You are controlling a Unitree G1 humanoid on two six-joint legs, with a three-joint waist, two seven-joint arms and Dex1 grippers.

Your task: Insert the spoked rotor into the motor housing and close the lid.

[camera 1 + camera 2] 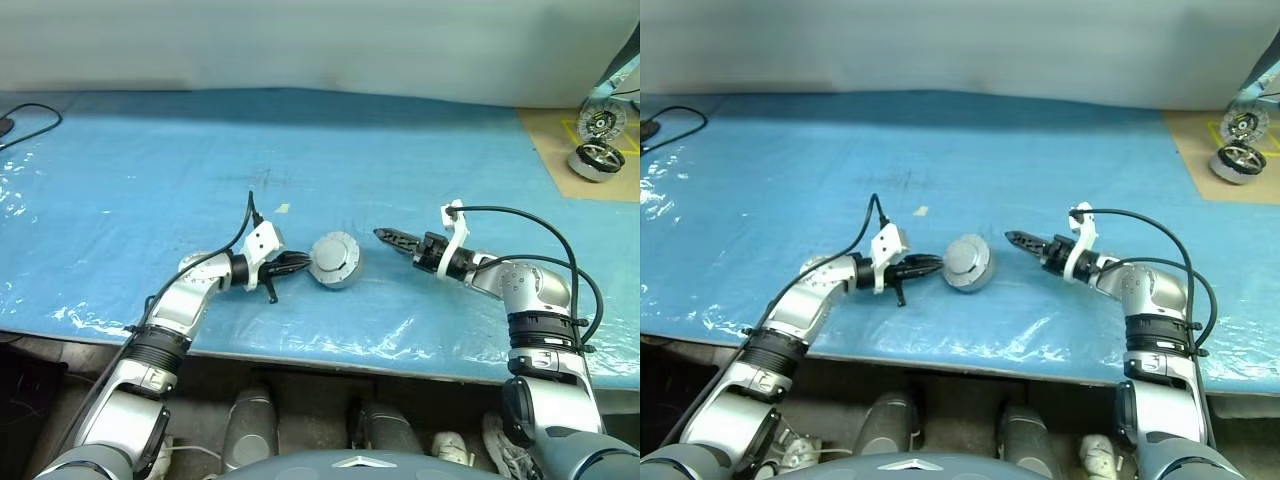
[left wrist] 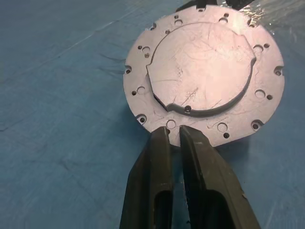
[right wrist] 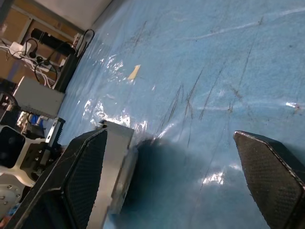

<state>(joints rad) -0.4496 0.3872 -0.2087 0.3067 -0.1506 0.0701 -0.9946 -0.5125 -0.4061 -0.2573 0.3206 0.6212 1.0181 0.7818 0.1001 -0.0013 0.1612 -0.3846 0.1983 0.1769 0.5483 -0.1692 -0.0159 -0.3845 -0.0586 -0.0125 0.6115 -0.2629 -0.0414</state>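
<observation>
Looks basically done: the lid (image 2: 202, 76) is seen shut over the motor housing (image 1: 335, 261). Left gripper (image 1: 300, 262), pinched shut, is holding it up by its rim; right gripper (image 1: 392, 238) is parked nearby, spread wide, empty.

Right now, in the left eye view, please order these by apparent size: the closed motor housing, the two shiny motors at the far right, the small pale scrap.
1. motor housing
2. shiny motors, but farther away, so unsure
3. pale scrap
</observation>
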